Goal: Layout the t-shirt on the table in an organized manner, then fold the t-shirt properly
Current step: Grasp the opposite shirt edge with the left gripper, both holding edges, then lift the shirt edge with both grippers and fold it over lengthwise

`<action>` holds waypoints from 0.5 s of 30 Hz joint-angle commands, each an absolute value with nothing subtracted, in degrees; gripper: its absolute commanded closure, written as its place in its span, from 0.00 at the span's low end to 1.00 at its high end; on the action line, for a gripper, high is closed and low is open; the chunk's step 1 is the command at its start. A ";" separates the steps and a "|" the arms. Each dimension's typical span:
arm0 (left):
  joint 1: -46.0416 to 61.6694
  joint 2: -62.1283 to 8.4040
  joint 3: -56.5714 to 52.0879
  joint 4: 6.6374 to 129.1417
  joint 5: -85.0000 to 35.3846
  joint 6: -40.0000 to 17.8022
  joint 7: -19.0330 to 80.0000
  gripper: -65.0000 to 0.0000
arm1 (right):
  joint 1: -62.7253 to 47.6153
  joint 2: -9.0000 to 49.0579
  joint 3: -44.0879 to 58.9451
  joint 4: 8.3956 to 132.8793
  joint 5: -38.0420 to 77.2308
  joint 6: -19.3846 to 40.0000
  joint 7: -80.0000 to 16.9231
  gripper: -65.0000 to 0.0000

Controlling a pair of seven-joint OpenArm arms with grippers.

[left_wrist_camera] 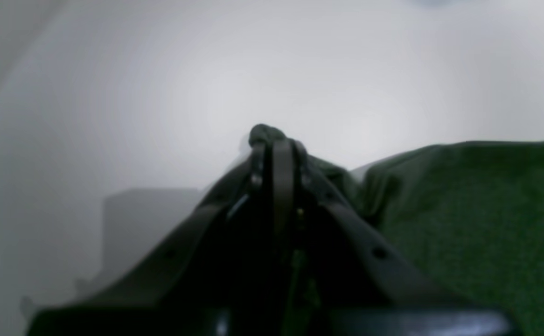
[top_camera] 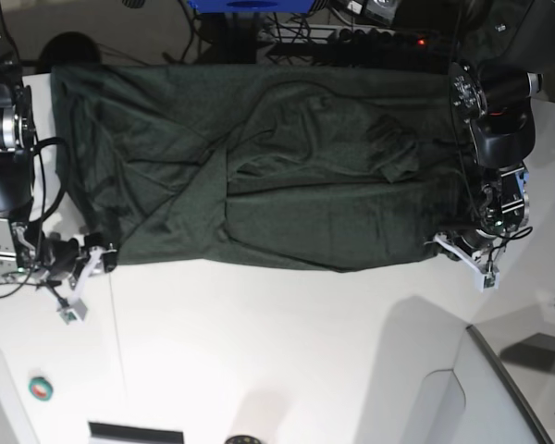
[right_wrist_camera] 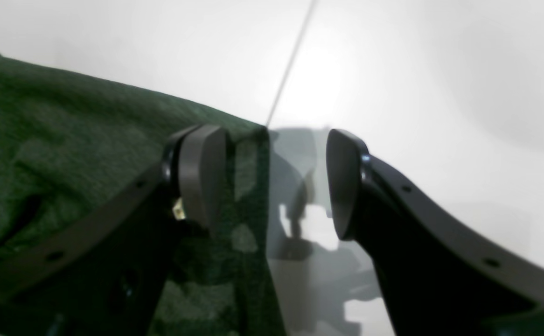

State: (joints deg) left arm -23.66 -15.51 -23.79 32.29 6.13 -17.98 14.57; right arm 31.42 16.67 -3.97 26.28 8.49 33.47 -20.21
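**Corner grab under way, one side pinched, one side not**

The t-shirt (top_camera: pixel 259 166) lies spread across the far half of the table (top_camera: pixel 287 351), wider than deep, with creases and a doubled-over patch near its middle. Its near hem runs roughly straight between my two arms.

My left gripper (left_wrist_camera: pixel 272 140) is pressed together on a small bunch of the cloth at the near corner on its side; a nub of green pokes out past the tips. My right gripper (right_wrist_camera: pixel 267 182) is spread, straddling the opposite near corner: one finger over the cloth, the other over bare table, hem edge between them.

Risks as I judge them:
- The left pinch looks thin; a pull could slip it free.
- The right jaws may close on one layer only, or miss the edge.
- Uneven grips would skew the hem when lifted and deepen the centre creases.
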 commanded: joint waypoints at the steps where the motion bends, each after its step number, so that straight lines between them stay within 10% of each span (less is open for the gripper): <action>1: -24.84 -16.75 -23.78 33.19 6.11 -17.63 13.93 1.00 | 33.36 16.75 -3.82 27.12 8.92 33.63 -18.77 0.49; 15: -25.10 -16.92 -23.60 33.19 6.20 -17.63 13.85 1.00 | 32.13 14.02 -4.09 26.42 8.75 33.27 -17.01 0.51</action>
